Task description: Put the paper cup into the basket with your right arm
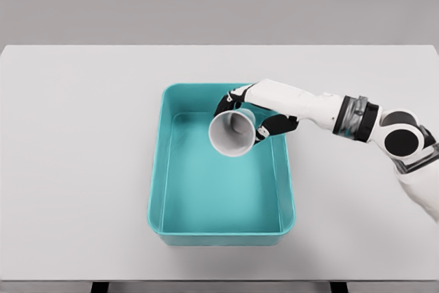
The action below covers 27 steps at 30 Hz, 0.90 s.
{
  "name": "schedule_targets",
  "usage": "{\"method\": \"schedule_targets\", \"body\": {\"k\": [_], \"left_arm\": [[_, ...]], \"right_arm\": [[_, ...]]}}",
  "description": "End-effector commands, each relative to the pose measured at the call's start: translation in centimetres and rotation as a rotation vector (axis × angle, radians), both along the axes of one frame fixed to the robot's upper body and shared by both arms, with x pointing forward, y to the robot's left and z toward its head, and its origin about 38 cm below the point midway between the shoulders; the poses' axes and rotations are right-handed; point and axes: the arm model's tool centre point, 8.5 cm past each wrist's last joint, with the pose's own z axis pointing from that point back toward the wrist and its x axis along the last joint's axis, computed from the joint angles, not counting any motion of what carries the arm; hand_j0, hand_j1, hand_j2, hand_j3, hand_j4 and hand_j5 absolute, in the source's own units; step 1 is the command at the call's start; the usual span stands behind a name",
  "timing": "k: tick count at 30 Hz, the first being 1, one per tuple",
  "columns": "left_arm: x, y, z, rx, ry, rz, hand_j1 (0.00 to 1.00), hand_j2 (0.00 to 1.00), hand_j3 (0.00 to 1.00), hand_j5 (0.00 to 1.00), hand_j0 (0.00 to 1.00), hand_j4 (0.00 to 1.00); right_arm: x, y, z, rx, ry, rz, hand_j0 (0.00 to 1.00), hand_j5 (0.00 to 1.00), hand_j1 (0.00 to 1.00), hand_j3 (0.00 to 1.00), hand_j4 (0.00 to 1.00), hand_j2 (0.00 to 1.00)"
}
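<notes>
My right hand (pixel 250 111) fingers clamp the cup (pixel 233 132), tipped, over the basket (pixel 156 190). Lower before letting go.

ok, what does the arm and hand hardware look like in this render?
Only the right arm shows. Its glossy white rounded forearm shell tapers towards the wrist. A grey band with black edging rings it near the elbow, and beyond that sits a white joint with a round black cap. The right hand has a white back and black-jointed fingers. No cables or markings visible.
</notes>
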Motion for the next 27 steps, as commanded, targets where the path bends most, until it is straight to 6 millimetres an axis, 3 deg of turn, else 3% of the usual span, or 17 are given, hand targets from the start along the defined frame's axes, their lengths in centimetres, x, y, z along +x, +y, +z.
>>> {"method": "schedule_targets", "body": {"k": [1,3,4,6,18,21,23,25,27], "left_arm": [[0.0,0.0,0.0,0.000,0.000,0.000,1.00,1.00,1.00,1.00,1.00,1.00],[0.0,0.0,0.0,0.000,0.000,0.000,1.00,1.00,1.00,1.00,1.00,1.00],[0.0,0.0,0.0,0.000,0.000,0.000,1.00,1.00,1.00,1.00,1.00,1.00],[0.0,0.0,0.0,0.000,0.000,0.000,1.00,1.00,1.00,1.00,1.00,1.00],[0.0,0.0,0.0,0.000,0.000,0.000,1.00,1.00,1.00,1.00,1.00,1.00],[0.0,0.0,0.0,0.000,0.000,0.000,1.00,1.00,1.00,1.00,1.00,1.00],[0.0,0.0,0.0,0.000,0.000,0.000,1.00,1.00,1.00,1.00,1.00,1.00],[0.0,0.0,0.0,0.000,0.000,0.000,1.00,1.00,1.00,1.00,1.00,1.00],[0.0,0.0,0.0,0.000,0.000,0.000,1.00,1.00,1.00,1.00,1.00,1.00]], "right_arm": [[-0.2,-0.1,-0.6,-0.026,0.013,0.005,0.54,0.54,0.54,0.54,0.54,0.54],[-0.2,-0.2,-0.6,-0.043,0.007,0.005,0.55,0.55,0.55,0.55,0.55,0.55],[-0.1,-0.2,-0.8,-0.061,-0.006,-0.001,0.64,0.64,0.64,0.64,0.64,0.64],[-0.1,-0.2,-0.7,-0.065,-0.010,-0.004,0.96,0.96,0.96,0.96,0.96,0.96],[0.3,-0.9,0.0,-0.053,-0.019,-0.031,0.99,0.99,0.99,0.99,0.99,0.99],[1.3,-3.3,2.6,0.037,-0.024,-0.107,1.00,1.00,1.00,1.00,1.00,1.00],[1.3,-6.7,5.3,0.167,0.008,-0.139,1.00,1.00,1.00,1.00,1.00,1.00],[0.9,-8.7,6.1,0.219,0.048,-0.144,1.00,1.00,1.00,1.00,1.00,1.00],[0.7,-9.4,6.0,0.246,0.068,-0.155,1.00,1.00,1.00,1.00,1.00,1.00]]}}
